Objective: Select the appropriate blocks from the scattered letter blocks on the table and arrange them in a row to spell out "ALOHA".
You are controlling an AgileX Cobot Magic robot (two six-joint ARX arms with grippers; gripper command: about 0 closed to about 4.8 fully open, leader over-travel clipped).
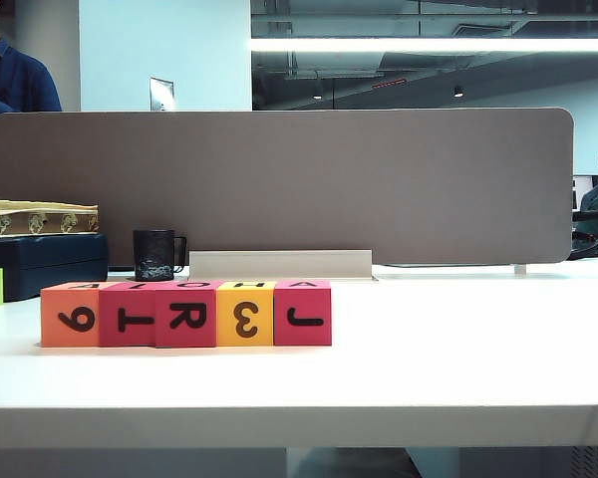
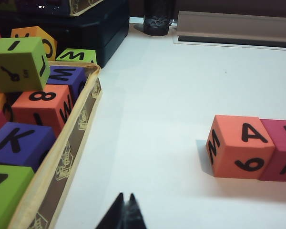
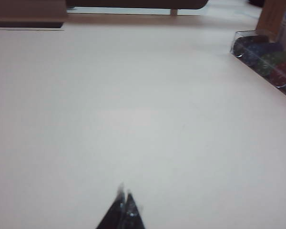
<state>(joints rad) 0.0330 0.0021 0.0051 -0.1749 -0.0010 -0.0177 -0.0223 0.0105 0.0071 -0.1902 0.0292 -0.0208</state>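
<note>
Setting: white table [image 1: 458, 349] is stretching across the exterior view, with a taupe divider [image 1: 279, 184] standing along its far edge at 12 o'clock.
Row: five letter blocks [image 1: 186, 314] are sitting side by side, touching, at 9 o'clock from the middle of the exterior view, near the table's front edge.
Order: from left, an orange block [image 1: 72, 317], two red ones, a yellow block [image 1: 245, 317] and a last red block [image 1: 303, 315] are lining up.
Front faces: they are showing 9, 1, R, 3 and J; the top faces are reading A, L, O, H, A upright.
Mug: a black mug [image 1: 155, 255] is standing behind the row at 12 o'clock from it, apart from the blocks.
Tray: in the left wrist view, a tan-rimmed tray [image 2: 71, 143] is holding spare blocks, among them a green block [image 2: 20, 64] lying tilted on top.
Left gripper: the left gripper [image 2: 125, 213] is hanging low over bare table between the tray and the orange block, jaws pressed together, gripping nothing.
Right gripper: the right gripper [image 3: 124, 210] is hanging over bare table, jaws pressed together, holding nothing.
Bin: a clear bin [image 3: 269, 59] of dark pieces is lying well apart from the right gripper.
</note>
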